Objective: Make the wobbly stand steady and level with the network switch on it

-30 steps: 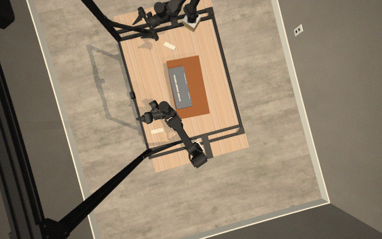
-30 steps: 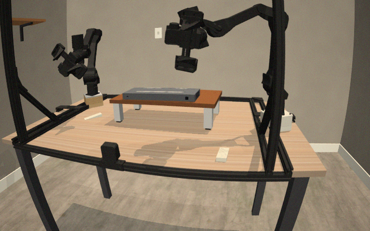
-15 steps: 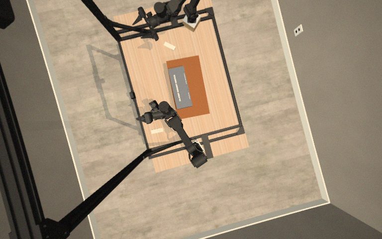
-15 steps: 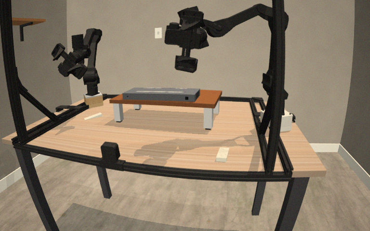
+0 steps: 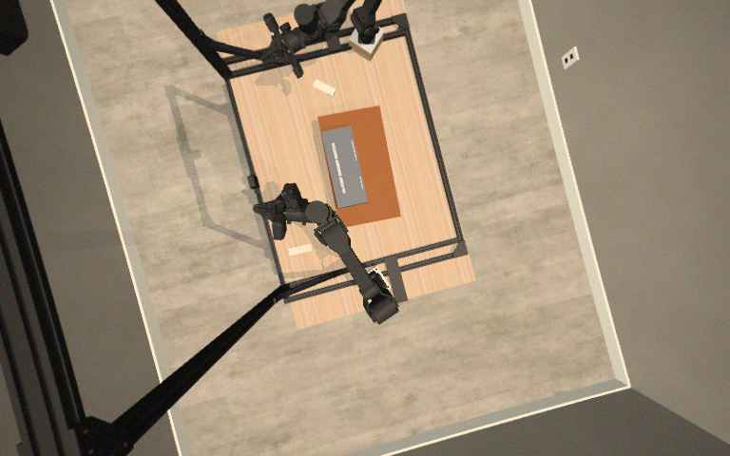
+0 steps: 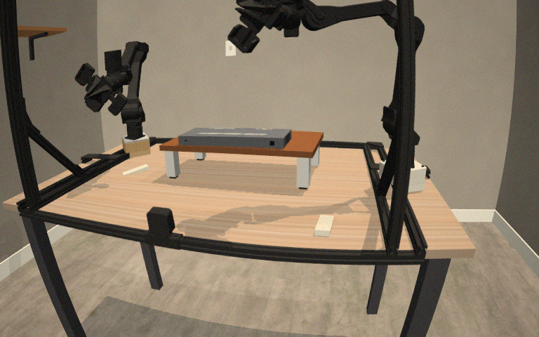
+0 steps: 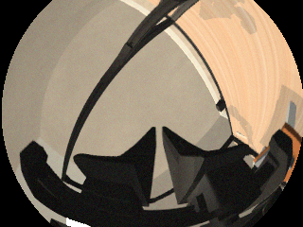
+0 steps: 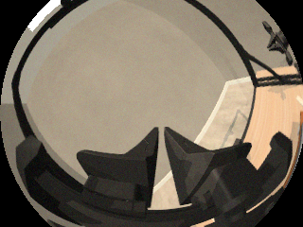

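The brown stand is on the table on light legs with dark feet. Any slight tilt or gap under a foot cannot be told. The grey network switch lies on its top, towards one long edge. One pale wedge lies on the table off the stand's left end in the exterior view. Another wedge lies nearer the front right there. My left gripper is shut and empty, raised over the table's left side. My right gripper is shut and empty, high above the table's front edge.
A black frame runs around the table, with uprights at its corners. A small black box sits on the front rail. The right arm reaches across above the table near the stand's right end.
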`<act>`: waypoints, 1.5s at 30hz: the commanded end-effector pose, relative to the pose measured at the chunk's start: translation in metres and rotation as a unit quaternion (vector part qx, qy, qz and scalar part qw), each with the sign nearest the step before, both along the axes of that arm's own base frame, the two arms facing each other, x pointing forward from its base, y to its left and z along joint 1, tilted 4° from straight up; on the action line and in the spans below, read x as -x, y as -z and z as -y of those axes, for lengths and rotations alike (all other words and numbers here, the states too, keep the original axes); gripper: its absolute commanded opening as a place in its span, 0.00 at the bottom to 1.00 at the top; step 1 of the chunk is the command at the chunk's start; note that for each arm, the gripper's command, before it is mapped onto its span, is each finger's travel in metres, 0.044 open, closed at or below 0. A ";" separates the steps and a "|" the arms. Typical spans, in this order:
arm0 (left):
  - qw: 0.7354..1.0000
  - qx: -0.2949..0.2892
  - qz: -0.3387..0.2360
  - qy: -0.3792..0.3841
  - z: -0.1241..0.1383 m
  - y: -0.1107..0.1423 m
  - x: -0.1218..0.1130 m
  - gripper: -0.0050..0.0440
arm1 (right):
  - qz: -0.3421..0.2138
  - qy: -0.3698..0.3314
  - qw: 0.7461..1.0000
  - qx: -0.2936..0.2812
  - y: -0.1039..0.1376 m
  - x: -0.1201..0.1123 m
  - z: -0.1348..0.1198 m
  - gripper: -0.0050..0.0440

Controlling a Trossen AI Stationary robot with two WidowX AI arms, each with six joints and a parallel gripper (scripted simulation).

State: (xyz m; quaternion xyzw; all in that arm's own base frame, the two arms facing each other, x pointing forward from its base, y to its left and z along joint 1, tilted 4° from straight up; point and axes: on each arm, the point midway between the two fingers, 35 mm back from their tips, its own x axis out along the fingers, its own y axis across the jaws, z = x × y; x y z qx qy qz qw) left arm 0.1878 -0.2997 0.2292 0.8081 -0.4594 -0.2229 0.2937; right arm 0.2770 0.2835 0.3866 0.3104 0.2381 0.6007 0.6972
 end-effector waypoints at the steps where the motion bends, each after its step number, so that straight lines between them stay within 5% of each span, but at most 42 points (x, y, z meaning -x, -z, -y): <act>1: 1.000 0.000 0.000 0.000 0.000 0.000 0.000 0.10 | 0.046 0.019 0.999 -0.011 -0.023 -0.008 -0.002 0.10; 5: 1.000 0.000 0.000 0.000 0.000 0.000 0.000 0.10 | 0.052 0.020 0.998 -0.017 -0.027 -0.003 0.002 0.10; 15: 1.000 0.000 0.000 0.000 0.000 0.000 0.000 0.10 | 0.283 0.138 0.943 -0.103 -0.154 0.004 0.031 0.10; 22: 1.000 0.000 0.000 0.000 0.000 0.000 0.000 0.10 | 0.288 0.139 0.941 -0.109 -0.157 0.011 0.035 0.10; 32: 1.000 0.000 0.000 0.000 0.000 0.000 0.000 0.10 | 0.459 0.263 0.825 -0.198 -0.269 0.054 0.086 0.10; 39: 1.000 0.000 0.000 0.000 0.000 0.000 0.000 0.10 | 0.463 0.264 0.821 -0.204 -0.270 0.062 0.091 0.10; 45: 1.000 0.000 0.000 0.000 0.000 0.000 0.000 0.10 | 0.534 0.337 0.732 -0.257 -0.326 0.101 0.130 0.10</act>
